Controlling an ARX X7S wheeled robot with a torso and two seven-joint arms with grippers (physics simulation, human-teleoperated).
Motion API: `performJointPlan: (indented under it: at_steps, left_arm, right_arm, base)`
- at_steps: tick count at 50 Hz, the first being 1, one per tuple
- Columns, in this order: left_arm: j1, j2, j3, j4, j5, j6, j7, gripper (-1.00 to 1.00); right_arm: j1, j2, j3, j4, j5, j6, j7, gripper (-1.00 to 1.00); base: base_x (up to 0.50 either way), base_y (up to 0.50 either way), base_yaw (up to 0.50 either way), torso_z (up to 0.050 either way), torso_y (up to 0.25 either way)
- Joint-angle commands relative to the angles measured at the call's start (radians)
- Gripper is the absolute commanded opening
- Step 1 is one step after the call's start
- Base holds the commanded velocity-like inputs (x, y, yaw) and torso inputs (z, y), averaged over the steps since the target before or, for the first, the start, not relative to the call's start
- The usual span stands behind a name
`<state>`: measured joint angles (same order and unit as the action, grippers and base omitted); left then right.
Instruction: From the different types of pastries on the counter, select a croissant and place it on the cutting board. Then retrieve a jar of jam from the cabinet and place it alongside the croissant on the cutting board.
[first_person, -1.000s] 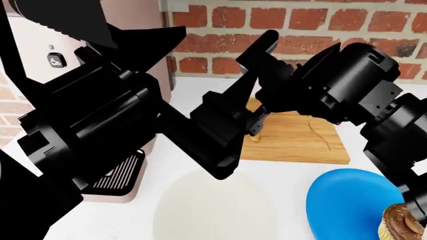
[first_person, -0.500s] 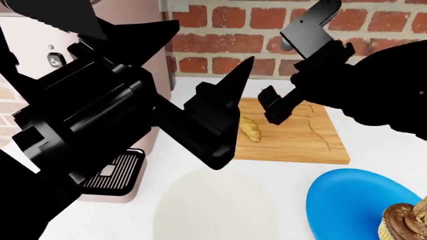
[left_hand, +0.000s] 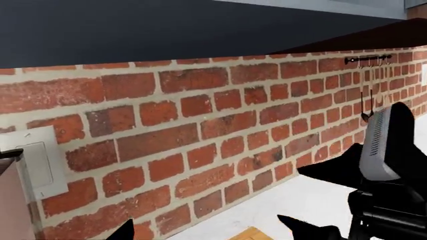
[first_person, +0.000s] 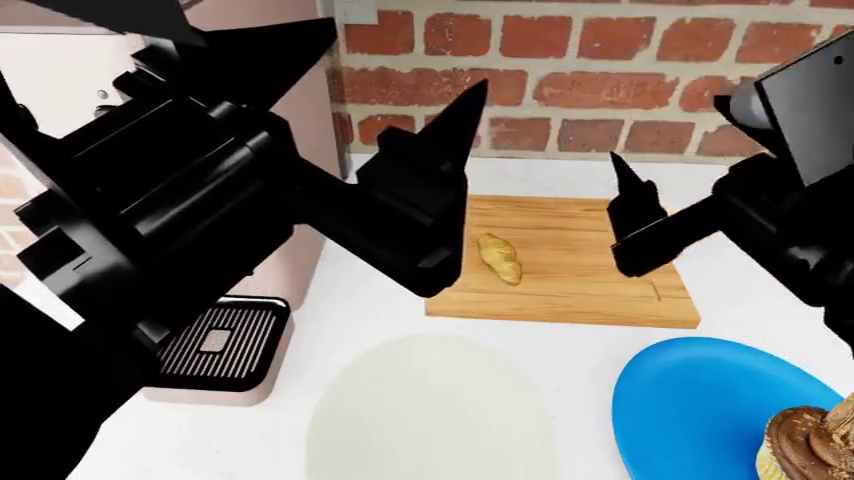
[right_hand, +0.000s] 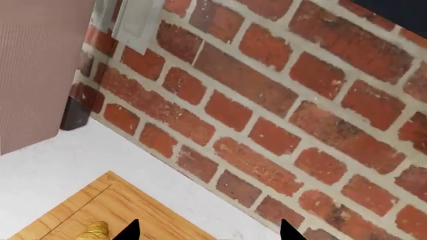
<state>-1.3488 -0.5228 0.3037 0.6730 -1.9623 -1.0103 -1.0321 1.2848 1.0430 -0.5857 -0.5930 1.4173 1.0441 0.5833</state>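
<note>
croissant (first_person: 501, 258) laid free on cutting board (first_person: 587, 290), first step judged complete | right gripper (first_person: 627, 215) held wide, empty | left gripper (first_person: 441, 150) spread, empty, raised, presumably for cabinet jam

Home kitchen, simulated. I'm at a white counter (first_person: 747, 175) running up to a red brick wall (first_person: 561, 60) at its back edge. Coffee machine (first_person: 214, 340) at the left edge, cutting board (first_person: 587, 280) mid-counter, blue plate (first_person: 681, 400) with cupcake (first_person: 807, 445) at the front right corner, dark cabinet (left_hand: 167, 30) overhead, utensil rail (left_hand: 367, 59).
</note>
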Motion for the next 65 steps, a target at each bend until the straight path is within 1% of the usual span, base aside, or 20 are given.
performJointPlan:
  at_steps: [1, 4, 11, 15, 19, 24, 27, 34, 36, 40, 41, 42, 44, 45, 49, 56, 65]
  left_arm:
    - [0.004, 0.003, 0.009, 0.004, 0.006, 0.005, -0.001, 1.0]
    - [0.003, 0.004, 0.014, 0.009, -0.003, 0.008, -0.007, 1.0]
    - [0.009, 0.007, 0.018, 0.018, -0.007, 0.01, 0.002, 1.0]
    - [0.011, 0.004, 0.016, 0.021, -0.01, 0.014, 0.004, 1.0]
    - [0.01, 0.004, 0.018, 0.022, -0.012, 0.017, 0.003, 1.0]
    - [0.009, 0.005, 0.022, 0.026, -0.016, 0.021, 0.0, 1.0]
    - [0.005, 0.004, 0.024, 0.026, -0.02, 0.023, -0.004, 1.0]
    - [0.001, 0.001, 0.024, 0.023, -0.02, 0.027, -0.002, 1.0]
    - [0.001, 0.001, 0.024, 0.024, -0.019, 0.028, -0.001, 1.0]
    - [0.006, 0.001, 0.023, 0.026, -0.015, 0.03, 0.002, 1.0]
    - [0.006, 0.001, 0.025, 0.027, -0.017, 0.031, 0.001, 1.0]
    - [0.006, 0.001, 0.025, 0.028, -0.018, 0.032, -0.001, 1.0]
    - [0.006, 0.001, 0.027, 0.029, -0.02, 0.033, -0.002, 1.0]
    - [0.006, 0.0, 0.028, 0.028, -0.018, 0.033, -0.004, 1.0]
    - [0.013, -0.002, 0.027, 0.027, -0.009, 0.032, 0.004, 1.0]
    - [0.008, -0.008, 0.031, 0.026, -0.015, 0.035, -0.002, 1.0]
    - [0.0, -0.01, 0.032, 0.023, -0.02, 0.04, -0.002, 1.0]
  right_arm:
    - [-0.184, 0.234, 0.187, -0.193, 0.104, -0.25, 0.155, 1.0]
    - [-0.261, 0.295, 0.247, -0.211, 0.098, -0.38, 0.16, 1.0]
    - [-0.35, 0.345, 0.31, -0.227, 0.069, -0.53, 0.175, 1.0]
    - [-0.422, 0.393, 0.35, -0.235, 0.051, -0.64, 0.201, 1.0]
    - [-0.502, 0.45, 0.365, -0.243, 0.038, -0.744, 0.216, 1.0]
    - [-0.588, 0.522, 0.336, -0.251, -0.007, -0.894, 0.251, 1.0]
    - [-0.59, 0.527, 0.342, -0.261, -0.026, -0.929, 0.285, 1.0]
    - [-0.575, 0.527, 0.371, -0.276, -0.037, -0.943, 0.353, 1.0]
    - [-0.551, 0.527, 0.399, -0.278, -0.022, -0.931, 0.368, 1.0]
    - [-0.508, 0.524, 0.453, -0.261, 0.017, -0.885, 0.344, 1.0]
    - [-0.486, 0.508, 0.466, -0.254, 0.024, -0.854, 0.332, 1.0]
    - [-0.416, 0.462, 0.46, -0.247, 0.035, -0.778, 0.322, 1.0]
    - [-0.189, 0.332, 0.388, -0.222, 0.061, -0.587, 0.33, 1.0]
    - [-0.116, 0.291, 0.361, -0.208, 0.067, -0.529, 0.336, 1.0]
    - [0.077, 0.169, 0.281, -0.143, 0.067, -0.385, 0.338, 1.0]
    - [0.273, 0.047, 0.216, -0.053, 0.057, -0.268, 0.335, 1.0]
    - [0.433, -0.091, 0.14, 0.067, 0.009, -0.188, 0.276, 1.0]
  base:
    - [0.0, 0.0, 0.0, 0.0, 0.0]
    - [0.0, 0.0, 0.0, 0.0, 0.0]
    - [0.0, 0.0, 0.0, 0.0, 0.0]
    - [0.0, 0.0, 0.0, 0.0, 0.0]
    - [0.0, 0.0, 0.0, 0.0, 0.0]
    - [0.0, 0.0, 0.0, 0.0, 0.0]
    - [0.0, 0.0, 0.0, 0.0, 0.0]
    - [0.0, 0.0, 0.0, 0.0, 0.0]
    - [0.0, 0.0, 0.0, 0.0, 0.0]
    - [0.0, 0.0, 0.0, 0.0, 0.0]
    - [0.0, 0.0, 0.0, 0.0, 0.0]
    - [0.0, 0.0, 0.0, 0.0, 0.0]
    - [0.0, 0.0, 0.0, 0.0, 0.0]
    - [0.0, 0.0, 0.0, 0.0, 0.0]
    - [0.0, 0.0, 0.0, 0.0, 0.0]
    - [0.0, 0.0, 0.0, 0.0, 0.0]
    - [0.0, 0.0, 0.0, 0.0, 0.0]
